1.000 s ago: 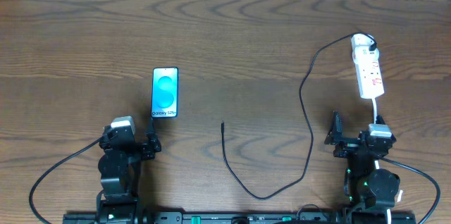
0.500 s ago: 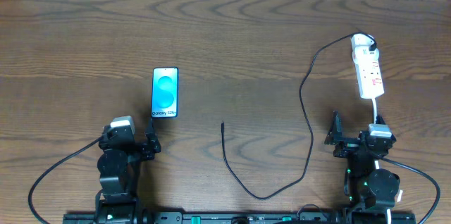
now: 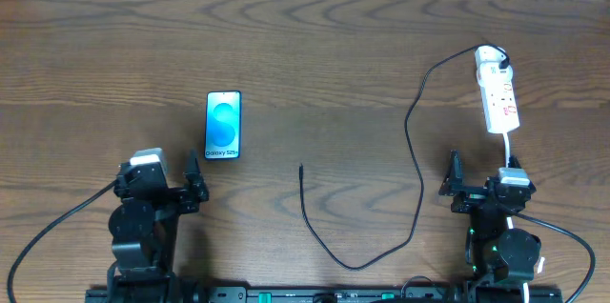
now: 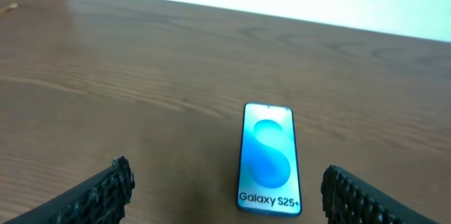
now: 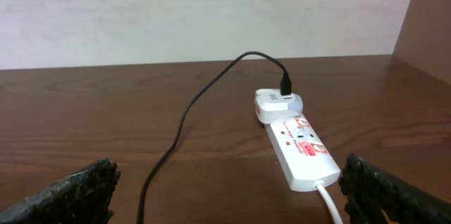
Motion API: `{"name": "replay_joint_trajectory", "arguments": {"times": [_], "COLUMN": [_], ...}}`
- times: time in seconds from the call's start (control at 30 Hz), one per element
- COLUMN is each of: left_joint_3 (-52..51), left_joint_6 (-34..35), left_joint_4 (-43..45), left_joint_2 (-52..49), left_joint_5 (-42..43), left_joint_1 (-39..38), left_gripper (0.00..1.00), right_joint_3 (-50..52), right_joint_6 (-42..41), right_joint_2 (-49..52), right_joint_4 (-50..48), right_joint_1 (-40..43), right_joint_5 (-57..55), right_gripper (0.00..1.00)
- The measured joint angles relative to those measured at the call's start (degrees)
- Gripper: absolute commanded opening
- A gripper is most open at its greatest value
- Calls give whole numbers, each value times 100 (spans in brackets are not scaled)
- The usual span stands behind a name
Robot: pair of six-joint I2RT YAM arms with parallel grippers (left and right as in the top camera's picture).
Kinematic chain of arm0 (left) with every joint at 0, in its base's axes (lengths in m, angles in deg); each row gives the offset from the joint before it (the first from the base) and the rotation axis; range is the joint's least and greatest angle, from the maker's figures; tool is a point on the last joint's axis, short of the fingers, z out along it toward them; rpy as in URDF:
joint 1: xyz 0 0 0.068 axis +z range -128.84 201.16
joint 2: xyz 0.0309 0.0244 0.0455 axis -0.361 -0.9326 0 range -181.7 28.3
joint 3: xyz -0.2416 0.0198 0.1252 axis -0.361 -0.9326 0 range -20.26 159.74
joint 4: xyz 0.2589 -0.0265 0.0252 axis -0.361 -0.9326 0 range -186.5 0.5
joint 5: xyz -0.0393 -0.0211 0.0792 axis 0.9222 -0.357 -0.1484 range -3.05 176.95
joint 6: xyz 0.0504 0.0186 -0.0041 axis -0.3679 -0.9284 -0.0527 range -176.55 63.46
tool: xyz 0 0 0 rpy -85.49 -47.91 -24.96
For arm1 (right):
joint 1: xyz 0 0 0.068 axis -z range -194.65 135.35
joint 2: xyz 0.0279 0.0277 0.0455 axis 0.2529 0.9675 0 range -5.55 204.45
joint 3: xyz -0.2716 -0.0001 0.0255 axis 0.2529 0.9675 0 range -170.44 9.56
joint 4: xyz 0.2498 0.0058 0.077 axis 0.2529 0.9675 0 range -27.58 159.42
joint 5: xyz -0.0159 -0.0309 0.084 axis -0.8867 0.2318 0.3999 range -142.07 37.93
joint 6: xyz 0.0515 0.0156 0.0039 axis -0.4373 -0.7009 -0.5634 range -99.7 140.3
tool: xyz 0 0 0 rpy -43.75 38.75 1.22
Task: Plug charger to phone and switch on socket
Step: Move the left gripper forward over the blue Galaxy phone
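Note:
The phone lies flat on the wooden table, blue screen up; it also shows in the left wrist view. My left gripper is open and empty just below and left of it. The black charger cable runs from a white adapter in the socket down in a loop to its plug tip at table centre. The cable and the socket show in the right wrist view. My right gripper is open and empty below the socket.
The socket's white cord runs down toward the right arm's base. Arm cables trail along the table's front edge on both sides.
My left arm has shifted to the left and slightly back from the phone. The right arm, phone, cable and socket have not moved.

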Motion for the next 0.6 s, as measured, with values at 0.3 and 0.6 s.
{"name": "replay_joint_trajectory", "arguments": {"times": [0.3, 0.6], "left_joint_3": [750, 1694], "left_joint_6": [-168, -232], "left_joint_4": [-741, -1220], "left_joint_2": [-439, -1996], "left_joint_5": [0, 0], "left_joint_1": [0, 0], "left_gripper": [87, 87], "right_joint_3": [0, 0], "right_joint_6": [0, 0], "right_joint_2": [0, 0], "right_joint_4": [-2, 0], "right_joint_1": [0, 0], "right_joint_5": [0, 0], "right_gripper": [99, 99]}}
